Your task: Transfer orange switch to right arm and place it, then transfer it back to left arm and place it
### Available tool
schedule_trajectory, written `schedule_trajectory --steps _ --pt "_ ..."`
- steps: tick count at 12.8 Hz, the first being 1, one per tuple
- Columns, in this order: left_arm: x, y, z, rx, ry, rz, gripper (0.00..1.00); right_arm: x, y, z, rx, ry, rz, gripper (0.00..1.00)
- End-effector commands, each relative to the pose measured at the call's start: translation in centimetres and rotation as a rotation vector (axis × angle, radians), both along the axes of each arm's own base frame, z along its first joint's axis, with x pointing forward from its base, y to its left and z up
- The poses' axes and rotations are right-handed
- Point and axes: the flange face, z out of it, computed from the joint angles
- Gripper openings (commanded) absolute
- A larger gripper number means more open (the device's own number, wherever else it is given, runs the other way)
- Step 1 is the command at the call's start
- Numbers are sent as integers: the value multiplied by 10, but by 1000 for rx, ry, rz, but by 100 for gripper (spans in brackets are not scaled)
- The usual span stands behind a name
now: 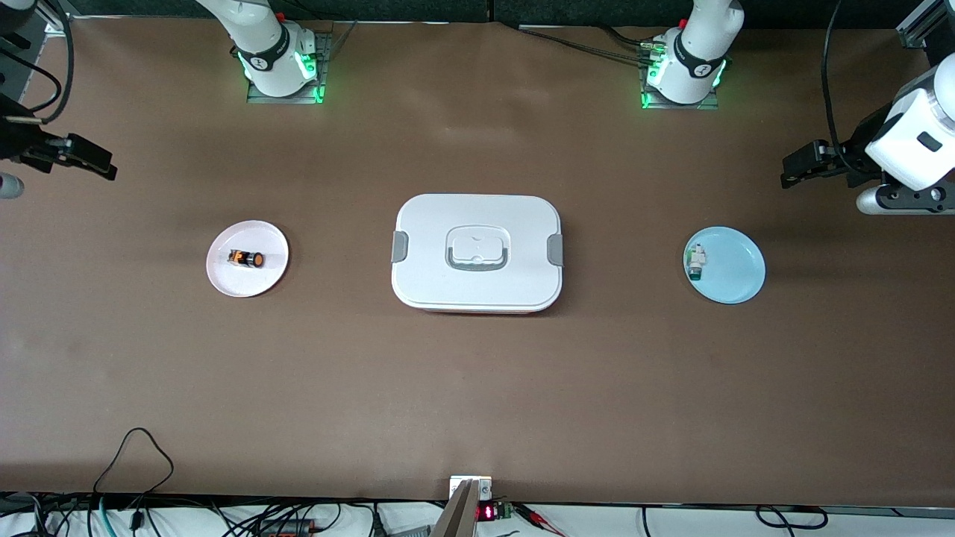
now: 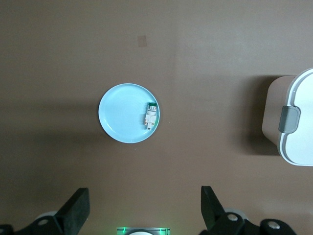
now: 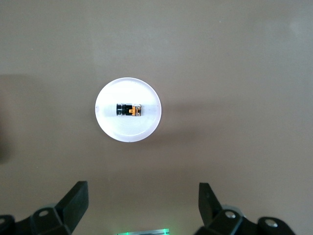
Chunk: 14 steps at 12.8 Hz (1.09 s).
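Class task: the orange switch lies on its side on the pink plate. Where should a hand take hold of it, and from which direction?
Probably from straight above, pinching across the narrow black body of the orange switch: it lies flat near the middle of the pink plate, long sides exposed.

A large white rounded-rectangular box sits mid-table. The tiny black-and-orange switch lies on a round pink plate toward the right arm's end. The left arm waits while the right arm moves, grippers high.
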Motion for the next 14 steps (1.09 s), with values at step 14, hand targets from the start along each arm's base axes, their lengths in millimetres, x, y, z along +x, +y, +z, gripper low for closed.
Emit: schedule_trajectory --steps 14 --pt "-2 -2 5 -15 9 -19 100 68 38 -194 37 126 -21 100"
